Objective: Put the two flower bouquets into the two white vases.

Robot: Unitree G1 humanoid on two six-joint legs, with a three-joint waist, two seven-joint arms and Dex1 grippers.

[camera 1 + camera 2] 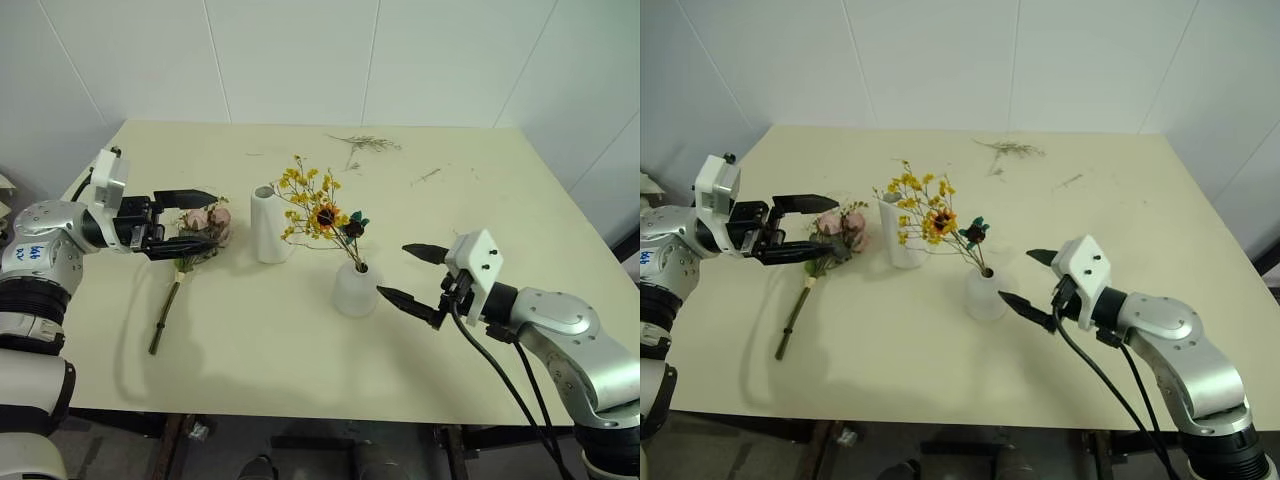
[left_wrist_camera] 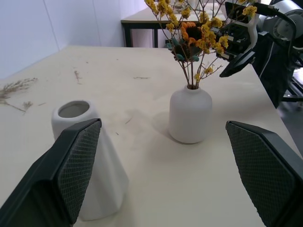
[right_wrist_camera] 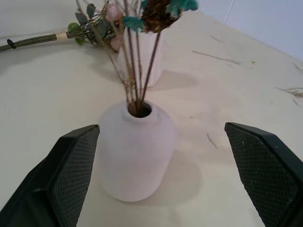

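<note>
We see the pink rose bouquet with green leaves [image 1: 200, 232] lying on the cream bench [image 1: 480, 200] beside the empty tall white ceramic vase [image 1: 268, 225]. Both the left hand [image 1: 190, 222] and right hand [image 1: 410, 272] are wide open, empty. Light, crushable; grip the stiff stem.

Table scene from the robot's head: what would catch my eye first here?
The yellow bouquet stands in the short white vase at mid-table, with the right gripper beside it, jaws open. Left of the empty tall vase, the pink rose bouquet lies flat on the table, the open left gripper over its blooms.
</note>
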